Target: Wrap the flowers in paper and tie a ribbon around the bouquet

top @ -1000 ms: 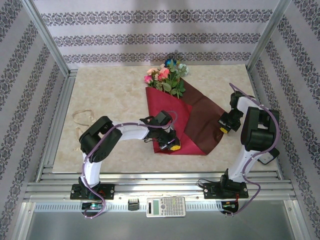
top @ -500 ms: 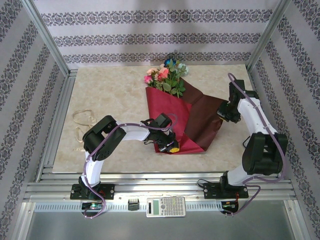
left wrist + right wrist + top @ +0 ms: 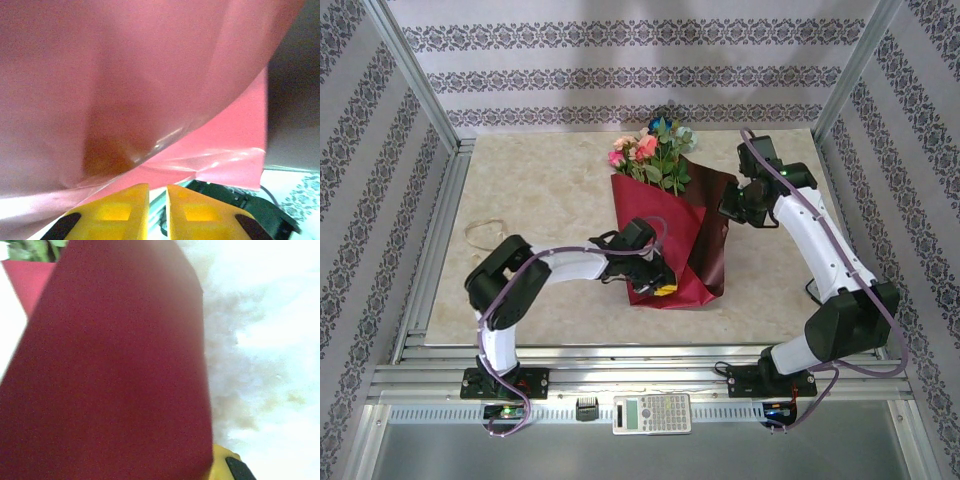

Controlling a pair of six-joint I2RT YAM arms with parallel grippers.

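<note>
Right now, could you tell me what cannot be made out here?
- Stems of the flowers: top view, under the paper.
- Right gripper, fingertips: right wrist view, paper covers them.
- Left gripper, grip: left wrist view, fingers cut off by bottom edge.
- Ribbon ends: top view, too small.

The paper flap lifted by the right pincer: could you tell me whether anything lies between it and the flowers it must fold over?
Nothing visible blocks the flowers. Lower down, the left pincer sits on the paper, probably where the flap would land.
</note>
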